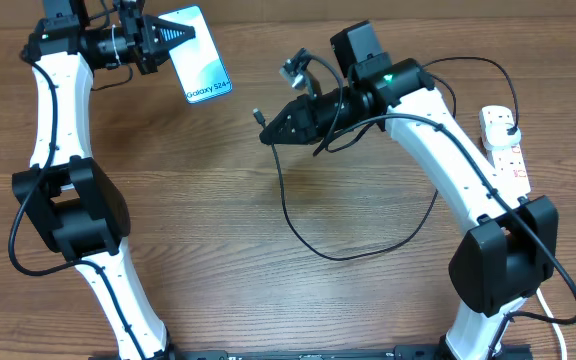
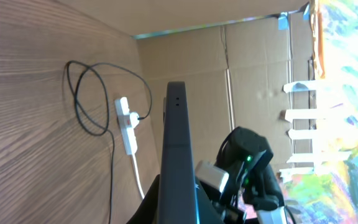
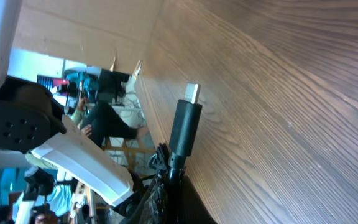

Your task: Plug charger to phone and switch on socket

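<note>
My left gripper (image 1: pixel 161 42) is shut on the phone (image 1: pixel 200 55) and holds it above the table at the far left, its light blue screen facing up. The left wrist view shows the phone's dark edge (image 2: pixel 178 149) rising from between the jaws of the left gripper (image 2: pixel 179 208). My right gripper (image 1: pixel 276 128) is shut on the charger just behind its connector tip (image 1: pixel 258 116), which points left toward the phone with a gap between them. In the right wrist view the connector (image 3: pixel 186 124) sticks out of the right gripper (image 3: pixel 171 182). The black cable (image 1: pixel 340 254) loops over the table to the white socket (image 1: pixel 503 142).
The socket strip (image 2: pixel 127 127) lies near the right edge of the table with a white plug (image 1: pixel 511 129) in it and a thick white cord (image 2: pixel 137 177) trailing off. Cardboard walls (image 2: pixel 241 74) stand behind the table. The cable loop (image 2: pixel 82 93) lies on the wood.
</note>
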Robot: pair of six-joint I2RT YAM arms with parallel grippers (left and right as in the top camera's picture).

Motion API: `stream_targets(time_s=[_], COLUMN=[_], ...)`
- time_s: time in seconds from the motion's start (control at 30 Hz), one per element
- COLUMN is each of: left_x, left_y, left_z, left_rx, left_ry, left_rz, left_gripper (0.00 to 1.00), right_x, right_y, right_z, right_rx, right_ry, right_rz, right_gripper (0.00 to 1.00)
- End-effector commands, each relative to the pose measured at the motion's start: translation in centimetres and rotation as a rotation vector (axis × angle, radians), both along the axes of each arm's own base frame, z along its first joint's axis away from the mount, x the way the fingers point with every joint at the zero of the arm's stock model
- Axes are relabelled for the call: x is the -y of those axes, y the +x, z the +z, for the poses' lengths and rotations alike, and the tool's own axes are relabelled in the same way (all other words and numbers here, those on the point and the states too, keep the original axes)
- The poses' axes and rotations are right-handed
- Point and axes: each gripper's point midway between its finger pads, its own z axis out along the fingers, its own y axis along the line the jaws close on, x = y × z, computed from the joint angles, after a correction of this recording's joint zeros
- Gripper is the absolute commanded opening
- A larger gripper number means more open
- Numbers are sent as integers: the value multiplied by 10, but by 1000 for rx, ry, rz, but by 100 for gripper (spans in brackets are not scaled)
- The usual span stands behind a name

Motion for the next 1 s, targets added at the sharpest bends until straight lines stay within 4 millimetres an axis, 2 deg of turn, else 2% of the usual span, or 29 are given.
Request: stream_targets(time_s=[0.0,0.13,0.27,0.6,0.83,0.97], left_x=[25,43,53,54,53,53], left_y=[-4,1,8,14,11,12], left_z=[24,35,45,55,56,57], left_rx=[-11,-27,-71,-180,-181,-160], left_ry=[-57,-58,-57,-73,-77,-74], left_rz=[-87,-125,-131,-112,-131,-131], left_gripper=[4,4,4,4,4,4], right_x=[-21,-34,-35,-30,-25,-26], right_y=[-18,-13,-2,30,45,44], right_z=[15,13,15,35,46,57], right_rx=[46,59,63,132,146,165], right_ry=[40,9,3,71,106,159], right_rz=[58,15,-32,-119,-163,-130], right_gripper=[4,4,4,4,4,4])
